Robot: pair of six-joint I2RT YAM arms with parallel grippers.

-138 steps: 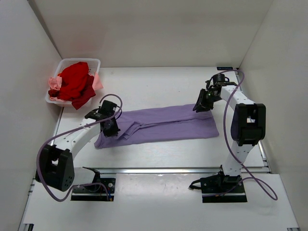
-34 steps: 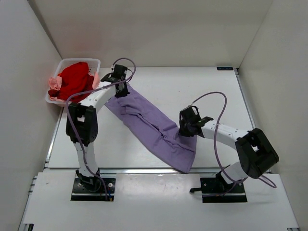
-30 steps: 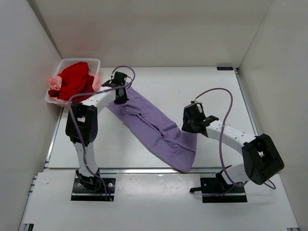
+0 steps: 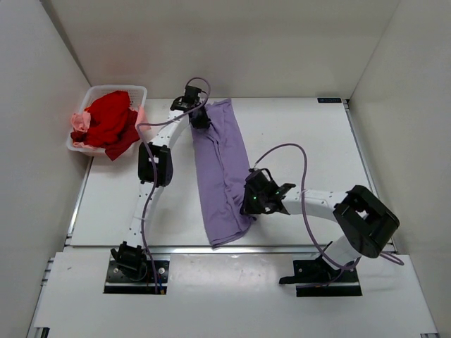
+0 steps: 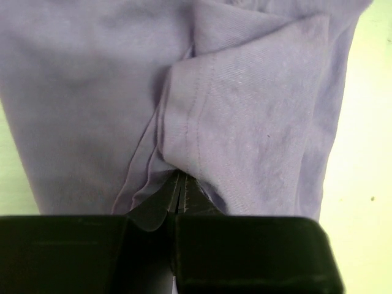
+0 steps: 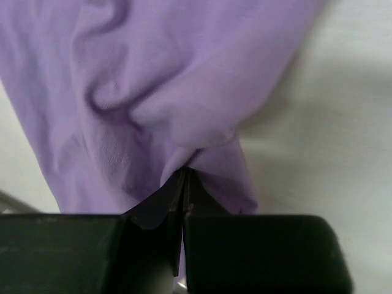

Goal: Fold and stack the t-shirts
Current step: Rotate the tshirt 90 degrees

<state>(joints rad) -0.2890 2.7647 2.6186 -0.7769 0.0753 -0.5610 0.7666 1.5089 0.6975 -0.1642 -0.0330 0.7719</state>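
Note:
The lavender t-shirt (image 4: 220,169) lies folded into a long strip running from the table's back to its front edge. My left gripper (image 4: 200,120) is at the strip's far end, shut on a hemmed fold of the lavender cloth (image 5: 245,122); its tips (image 5: 181,179) are buried in the fabric. My right gripper (image 4: 248,205) is at the strip's near right edge, shut on a bunched fold of the same cloth (image 6: 153,92), tips (image 6: 184,173) pinching it. The red t-shirt (image 4: 109,120) and a pale pink t-shirt (image 4: 79,123) lie heaped in the basket.
The white plastic basket (image 4: 137,91) stands at the back left corner against the left wall. White walls close in the table at the left, back and right. Purple cables arc above both arms.
Both grippers have swung the lavender t-shirt from a diagonal to nearly straight front-to-back: the left moved right and toward the back, the right moved left toward the centre.

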